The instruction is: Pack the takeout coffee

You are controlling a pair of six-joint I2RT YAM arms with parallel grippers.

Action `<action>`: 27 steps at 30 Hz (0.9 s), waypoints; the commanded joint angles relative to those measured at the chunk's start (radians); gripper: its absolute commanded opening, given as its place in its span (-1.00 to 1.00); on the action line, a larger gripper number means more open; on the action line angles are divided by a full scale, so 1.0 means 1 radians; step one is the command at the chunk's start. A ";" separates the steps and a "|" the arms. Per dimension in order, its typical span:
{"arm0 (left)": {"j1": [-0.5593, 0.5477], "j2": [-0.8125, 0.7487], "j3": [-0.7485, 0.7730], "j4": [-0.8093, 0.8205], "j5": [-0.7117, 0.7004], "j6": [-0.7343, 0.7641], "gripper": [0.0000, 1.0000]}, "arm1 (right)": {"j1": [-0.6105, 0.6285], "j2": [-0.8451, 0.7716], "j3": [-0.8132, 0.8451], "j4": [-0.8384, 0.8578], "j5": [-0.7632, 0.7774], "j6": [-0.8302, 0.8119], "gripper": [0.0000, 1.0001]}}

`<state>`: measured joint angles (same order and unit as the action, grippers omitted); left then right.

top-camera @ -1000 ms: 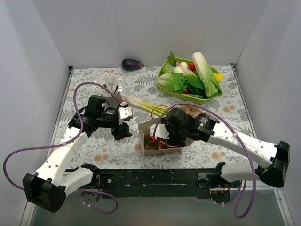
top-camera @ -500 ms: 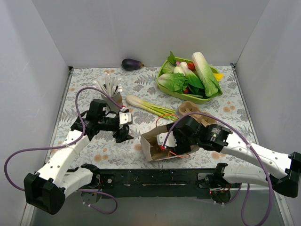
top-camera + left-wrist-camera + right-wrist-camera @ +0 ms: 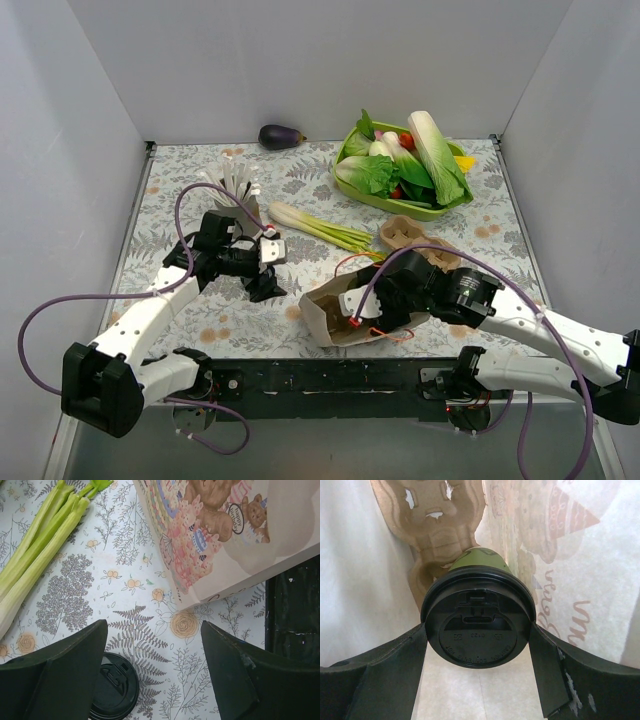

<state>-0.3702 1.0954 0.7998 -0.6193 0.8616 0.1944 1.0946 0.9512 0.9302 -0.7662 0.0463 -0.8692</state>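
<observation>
The paper bag [image 3: 335, 318], cream with a teddy-bear print, stands upright on the flowered table [image 3: 460, 215]. Its mouth faces up.

The right gripper [image 3: 478, 632] reaches into that mouth and is clamped on the takeout coffee [image 3: 479, 561]. One finger presses each side of the black lid [image 3: 479, 630] fitted on the green cup. The cup is inside the bag, lid end toward the wrist camera. Just past the cup's far end, a brown moulded cup carrier [image 3: 440, 525] lies against the bag's inner wall. Whether the cup sits in it cannot be told.

The left gripper [image 3: 153, 632] hangs just left of the bag with its fingers spread wide apart and nothing between them. It is over bare tablecloth near the bag's bottom corner. A loose black lid [image 3: 114, 685] lies flat on the table under its left finger. A leek [image 3: 40, 555] lies beyond the bag on the far-left side.

Well behind the bag stand a cup of stirrers [image 3: 236, 188], a green tray of vegetables [image 3: 356, 192] and an aubergine [image 3: 281, 136].
</observation>
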 commanded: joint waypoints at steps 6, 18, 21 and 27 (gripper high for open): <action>0.002 -0.009 0.042 -0.007 0.011 0.027 0.50 | 0.004 0.040 0.061 -0.169 -0.103 -0.066 -0.97; 0.001 0.006 0.047 0.013 0.007 0.023 0.50 | -0.045 0.095 0.087 -0.234 -0.213 -0.129 -0.97; 0.001 0.008 0.050 0.004 0.001 0.022 0.50 | -0.081 0.116 0.096 -0.263 -0.258 -0.171 -0.97; 0.004 0.017 0.055 0.006 -0.007 0.010 0.50 | -0.133 0.146 0.105 -0.300 -0.296 -0.224 -0.97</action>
<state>-0.3702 1.1084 0.8158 -0.6201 0.8528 0.2016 0.9890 1.0790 1.0061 -0.9661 -0.1776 -1.0157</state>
